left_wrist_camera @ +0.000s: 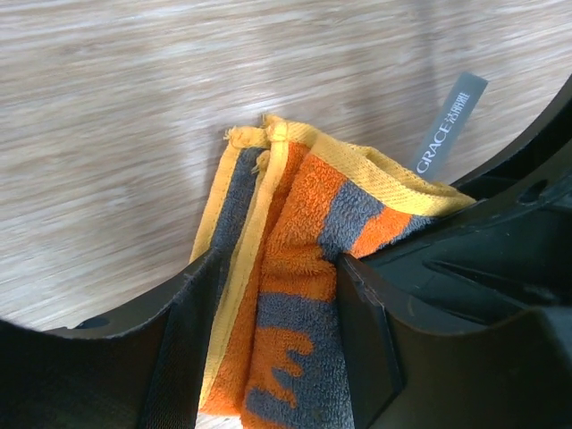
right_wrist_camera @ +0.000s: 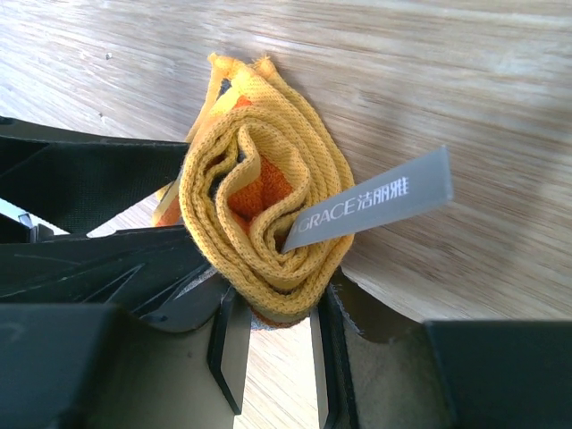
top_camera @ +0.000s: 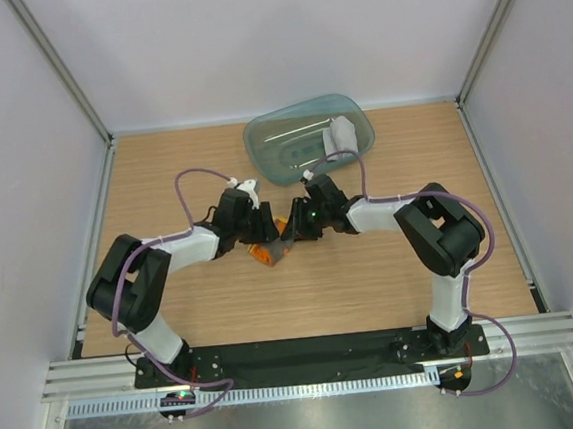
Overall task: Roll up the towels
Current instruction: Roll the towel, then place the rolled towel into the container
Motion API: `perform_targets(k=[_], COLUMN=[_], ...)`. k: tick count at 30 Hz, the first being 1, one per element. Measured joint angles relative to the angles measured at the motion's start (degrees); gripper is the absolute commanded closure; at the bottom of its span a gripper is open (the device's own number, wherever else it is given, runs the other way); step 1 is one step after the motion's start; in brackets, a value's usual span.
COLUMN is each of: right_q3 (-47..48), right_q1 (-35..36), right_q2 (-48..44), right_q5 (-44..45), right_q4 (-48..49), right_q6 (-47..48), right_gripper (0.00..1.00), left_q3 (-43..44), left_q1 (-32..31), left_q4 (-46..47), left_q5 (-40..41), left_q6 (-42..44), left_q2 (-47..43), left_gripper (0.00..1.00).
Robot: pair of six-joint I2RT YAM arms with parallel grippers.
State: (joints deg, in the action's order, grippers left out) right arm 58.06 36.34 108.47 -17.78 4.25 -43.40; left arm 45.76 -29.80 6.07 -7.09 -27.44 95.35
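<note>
A yellow-orange towel with an orange and grey print lies rolled on the wooden table between my two grippers. In the left wrist view the towel fills the gap between the black fingers, and my left gripper is part open at its side. In the right wrist view the roll's spiral end faces the camera with its grey label sticking out, and my right gripper is shut on the bottom of the roll. The grey towel sits rolled up inside the teal tray.
The translucent teal tray stands at the back of the table, just beyond my right gripper. My left gripper faces it from the left. White walls with metal rails close in the table on three sides.
</note>
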Motion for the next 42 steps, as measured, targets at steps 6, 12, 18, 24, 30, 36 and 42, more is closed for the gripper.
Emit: perform_targets(k=[6,12,18,24,30,36,42], right_q3=[0.7,1.0,1.4,1.9,2.6,3.3,4.5], right_q1=[0.1,0.1,0.1,0.1,0.0,-0.4,-1.7], right_q2=[0.5,0.6,0.9,1.2,1.4,1.4,1.4], right_q5=[-0.3,-0.5,-1.0,-1.0,-0.3,-0.3,-1.4], right_q4=[-0.5,-1.1,-1.2,-1.1,-1.7,-2.8,-4.4], right_q6=[0.2,0.6,1.0,1.1,1.5,2.2,3.1], right_gripper=[0.64,0.64,0.64,0.63,0.62,0.55,0.46], left_q3=[1.8,3.6,5.0,6.9,8.9,9.6,7.1], left_q1=[-3.2,-7.9,-10.0,-9.6,-8.0,-6.8,-5.7], left_q4=[-3.0,-6.0,-8.7,-10.1,-11.7,-10.3,-3.7], left_q5=[5.6,15.5,21.8,22.3,20.5,15.8,11.3], left_q6=[2.4,5.5,7.9,7.1,4.2,0.3,-2.3], left_q2=[0.1,-0.1,-0.1,1.9,3.7,5.3,5.7], left_gripper=[0.45,0.44,0.43,0.43,0.45,0.77,1.0])
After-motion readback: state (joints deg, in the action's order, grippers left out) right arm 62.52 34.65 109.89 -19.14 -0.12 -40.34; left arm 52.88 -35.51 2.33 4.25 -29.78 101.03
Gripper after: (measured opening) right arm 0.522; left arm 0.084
